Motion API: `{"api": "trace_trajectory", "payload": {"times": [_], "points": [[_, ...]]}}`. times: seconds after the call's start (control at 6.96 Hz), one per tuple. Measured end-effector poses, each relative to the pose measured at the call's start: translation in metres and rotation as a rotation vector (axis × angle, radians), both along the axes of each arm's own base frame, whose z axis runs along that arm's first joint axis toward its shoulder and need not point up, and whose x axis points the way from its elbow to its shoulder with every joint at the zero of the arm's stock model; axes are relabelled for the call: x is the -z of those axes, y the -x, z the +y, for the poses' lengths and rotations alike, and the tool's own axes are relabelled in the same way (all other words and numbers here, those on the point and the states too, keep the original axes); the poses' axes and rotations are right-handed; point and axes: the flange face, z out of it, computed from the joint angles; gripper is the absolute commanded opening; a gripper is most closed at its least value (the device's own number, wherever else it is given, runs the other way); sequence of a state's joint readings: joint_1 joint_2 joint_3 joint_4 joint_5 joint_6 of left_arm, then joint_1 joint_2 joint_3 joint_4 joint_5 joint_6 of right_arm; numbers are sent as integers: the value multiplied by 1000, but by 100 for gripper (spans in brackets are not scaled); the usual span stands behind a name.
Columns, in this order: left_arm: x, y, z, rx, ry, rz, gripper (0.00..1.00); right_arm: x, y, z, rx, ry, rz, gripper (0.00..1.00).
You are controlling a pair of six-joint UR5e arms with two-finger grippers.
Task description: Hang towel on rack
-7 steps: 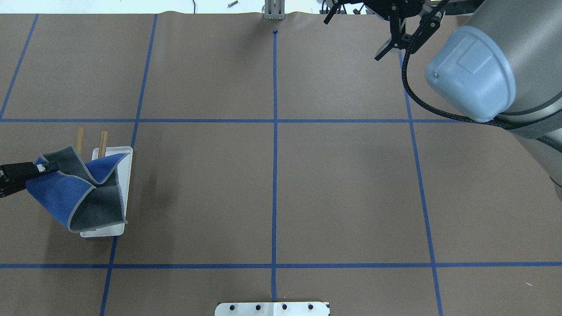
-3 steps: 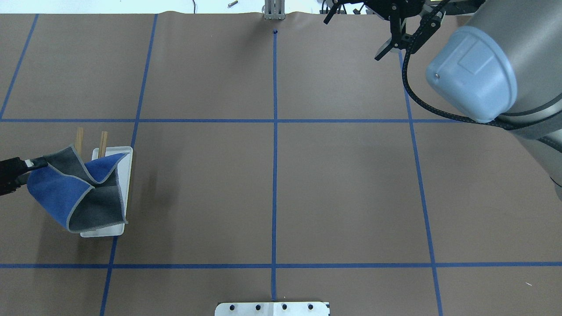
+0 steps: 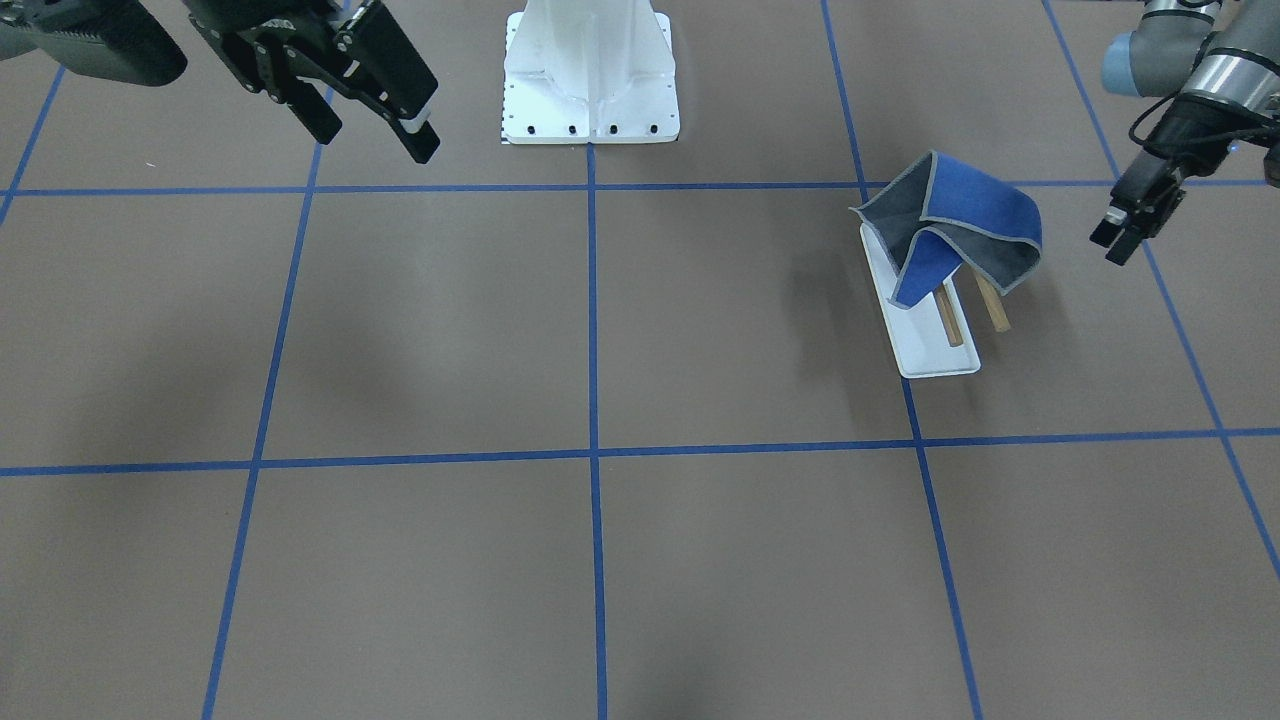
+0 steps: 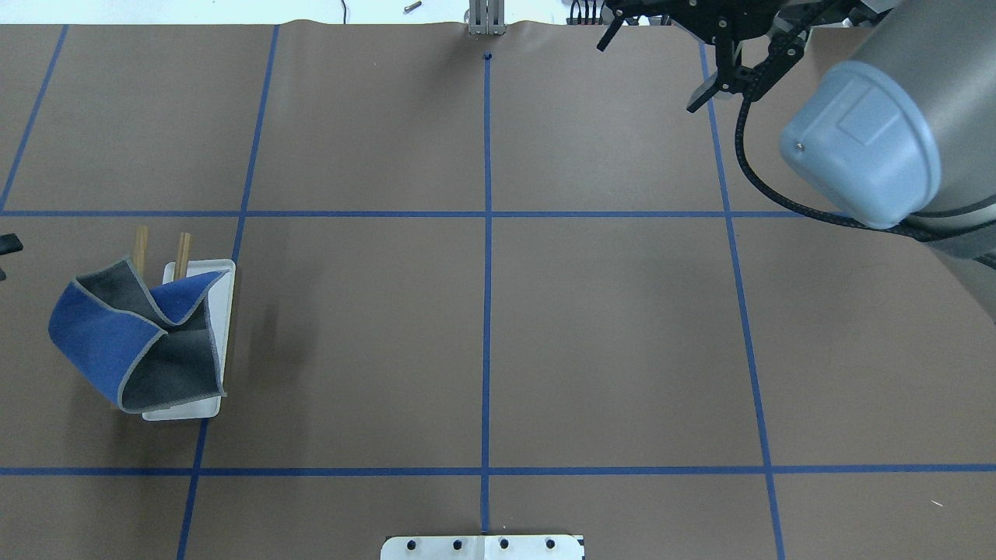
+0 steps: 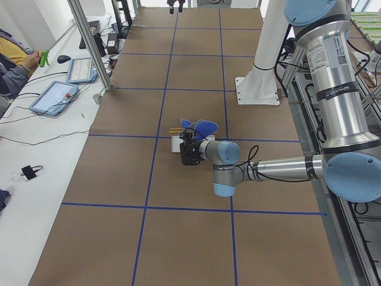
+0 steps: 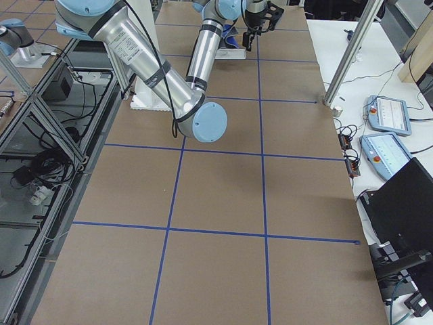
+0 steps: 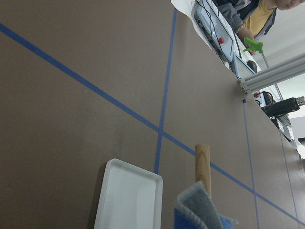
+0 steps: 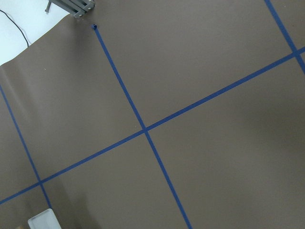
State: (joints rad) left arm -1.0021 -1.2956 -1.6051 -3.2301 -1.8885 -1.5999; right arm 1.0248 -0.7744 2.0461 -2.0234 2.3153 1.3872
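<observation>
The towel (image 4: pixel 132 346), blue on one side and dark grey on the other, lies draped and folded over the rack (image 4: pixel 222 284), covering most of its white tray and wooden bars (image 4: pixel 182 247). From the front, the towel (image 3: pixel 975 215) sits on the bars (image 3: pixel 992 303) above the tray (image 3: pixel 925 355). My left gripper (image 3: pixel 1113 245) hangs apart from the towel on its outer side, wide open and empty; only a tip shows at the overhead view's left edge. The right gripper (image 3: pixel 372 132) is open and empty, far off over the table's other end. The left wrist view shows a towel corner (image 7: pixel 198 210).
The large white bolted pedestal (image 3: pixel 590 75) stands at the robot's side of the table. Blue tape lines (image 4: pixel 487 311) grid the brown mat. Along the far side runs a white bench with tablets (image 5: pixel 56 95), where a person's arm (image 5: pixel 18 59) rests.
My left gripper has let go of the towel's corner and drawn back to the overhead view's left edge. The towel stays draped on the rack. The right arm shifted slightly right.
</observation>
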Motion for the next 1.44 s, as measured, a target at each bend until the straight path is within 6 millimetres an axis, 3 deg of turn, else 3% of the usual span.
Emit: {"api": "trace_trajectory", "payload": {"times": [0.29, 0.43, 0.86, 1.15, 1.44], "points": [[2, 58, -52, -38, -15, -214, 98, -62, -38, -4, 34, -97, 72, 100], [-9, 77, -65, -82, -35, -352, 98, -94, -59, -8, 59, -139, 111, 100], [-41, 134, -90, -263, -133, -734, 98, -219, -125, -6, 221, -271, 243, 100], [-48, 155, -101, -362, -125, -811, 98, -288, -163, 6, 329, -325, 299, 100], [-57, 159, -100, -490, -113, -777, 98, -348, -182, 11, 443, -351, 376, 100]]}}
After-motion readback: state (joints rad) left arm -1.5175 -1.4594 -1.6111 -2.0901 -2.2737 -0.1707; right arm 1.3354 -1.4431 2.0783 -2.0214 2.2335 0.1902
